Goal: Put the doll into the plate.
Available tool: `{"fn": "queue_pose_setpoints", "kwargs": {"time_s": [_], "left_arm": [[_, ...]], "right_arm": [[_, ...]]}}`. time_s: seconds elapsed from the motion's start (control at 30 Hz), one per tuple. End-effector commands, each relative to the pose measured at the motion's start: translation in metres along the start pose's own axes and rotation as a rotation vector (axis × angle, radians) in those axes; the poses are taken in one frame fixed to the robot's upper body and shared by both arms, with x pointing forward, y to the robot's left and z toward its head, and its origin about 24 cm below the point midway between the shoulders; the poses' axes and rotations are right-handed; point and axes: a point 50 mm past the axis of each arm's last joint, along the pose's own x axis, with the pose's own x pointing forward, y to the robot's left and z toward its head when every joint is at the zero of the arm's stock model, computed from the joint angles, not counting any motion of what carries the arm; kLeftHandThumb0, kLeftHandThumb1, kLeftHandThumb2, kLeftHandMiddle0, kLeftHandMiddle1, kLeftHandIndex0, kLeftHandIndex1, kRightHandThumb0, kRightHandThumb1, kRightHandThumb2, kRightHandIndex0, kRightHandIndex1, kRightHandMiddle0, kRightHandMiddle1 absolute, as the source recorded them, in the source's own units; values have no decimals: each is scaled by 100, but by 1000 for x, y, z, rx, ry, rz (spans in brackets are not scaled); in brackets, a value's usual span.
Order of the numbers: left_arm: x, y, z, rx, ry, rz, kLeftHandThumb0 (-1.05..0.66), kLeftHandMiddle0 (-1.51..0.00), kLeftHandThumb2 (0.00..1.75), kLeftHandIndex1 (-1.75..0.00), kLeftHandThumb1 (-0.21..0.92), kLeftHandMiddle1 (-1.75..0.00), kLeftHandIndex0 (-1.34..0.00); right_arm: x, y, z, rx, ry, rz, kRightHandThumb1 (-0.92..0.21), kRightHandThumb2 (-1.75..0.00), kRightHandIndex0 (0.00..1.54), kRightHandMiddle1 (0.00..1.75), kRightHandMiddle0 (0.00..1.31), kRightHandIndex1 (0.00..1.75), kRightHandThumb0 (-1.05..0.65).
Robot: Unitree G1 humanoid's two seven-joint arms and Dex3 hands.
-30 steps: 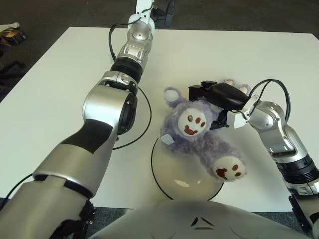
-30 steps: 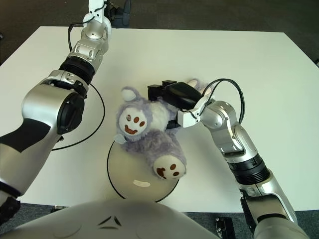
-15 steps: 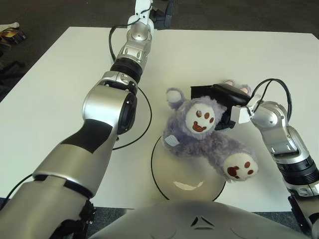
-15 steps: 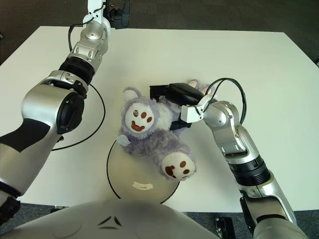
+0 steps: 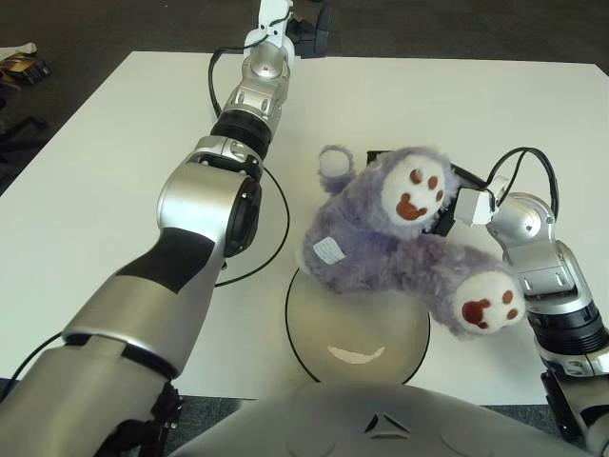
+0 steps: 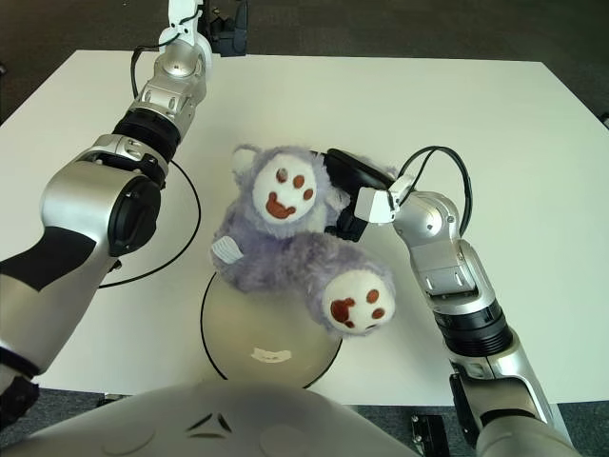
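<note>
A fluffy purple doll [image 5: 390,243] with white paws and brown pads hangs in the air over the back of the plate [image 5: 381,328], its feet turned up toward me. The plate is a round beige disc with a black rim, close to the table's near edge. My right hand [image 6: 343,198] is shut on the doll from the right, and its black fingers [image 6: 350,171] are mostly buried in the fur. My left arm stretches to the far edge of the table, where the left hand [image 5: 309,24] shows dark beside the edge.
A thin black cable loop [image 5: 283,228] lies on the white table [image 5: 114,171] to the left of the plate, beside my left arm. A cable arches over my right wrist [image 5: 533,167]. Dark floor surrounds the table.
My right hand has lifted and tipped the doll, which lay partly on the plate before. Its feet swung up and to the right. The left arm has not moved.
</note>
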Motion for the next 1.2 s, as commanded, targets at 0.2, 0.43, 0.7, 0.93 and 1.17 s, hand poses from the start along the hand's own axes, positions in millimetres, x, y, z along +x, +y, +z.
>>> {"fn": "queue_pose_setpoints", "kwargs": {"time_s": [0.2,0.43,0.7,0.93,1.17], "left_arm": [[0,3,-1,14,-5,-9,-1,-63,141,-170,23,-175,-51],[0,2,-2,7,-5,-8,-1,-65,141,-174,24,-173,-45],[-1,4,-3,-23,-6,-8,-1,-68,145,-175,21,-174,-46],[-1,3,-3,-36,-6,-6,-1,-70,146,-175,19,-172,-48],[-1,2,-3,-29,-5,-5,-1,-72,149,-174,17,-174,-48]], "right_arm": [[-3,-13,23,34,-83,-36,-5,-159,83,175,59,164,0],[0,-16,34,43,-94,-4,-4,-160,84,175,60,165,0],[-3,-14,42,89,-137,66,-4,-159,85,175,60,162,0],[-5,-9,52,18,-173,134,-4,-159,86,175,61,159,0],[-7,2,63,29,-240,146,-1,-161,87,175,63,160,0]]}}
